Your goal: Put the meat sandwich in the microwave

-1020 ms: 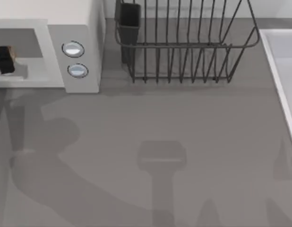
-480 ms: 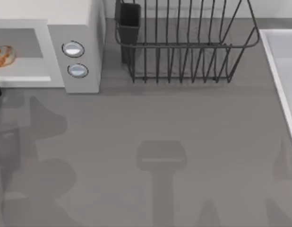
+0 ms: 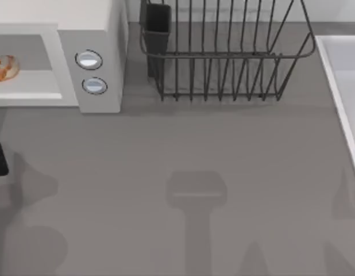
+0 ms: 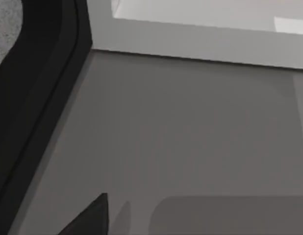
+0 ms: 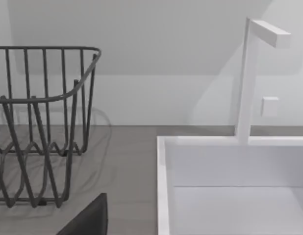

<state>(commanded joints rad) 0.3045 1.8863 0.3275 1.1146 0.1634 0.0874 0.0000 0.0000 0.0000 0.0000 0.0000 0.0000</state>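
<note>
Beige round meat sandwich point(image 3: 3, 67), orange-red filling, inside microwave point(image 3: 91, 34), fingers' state cannot be told

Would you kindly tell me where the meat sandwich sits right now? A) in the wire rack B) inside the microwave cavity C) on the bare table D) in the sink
B: the meat sandwich lies on the grey floor of the microwave cavity, left of its two round buttons.
</note>
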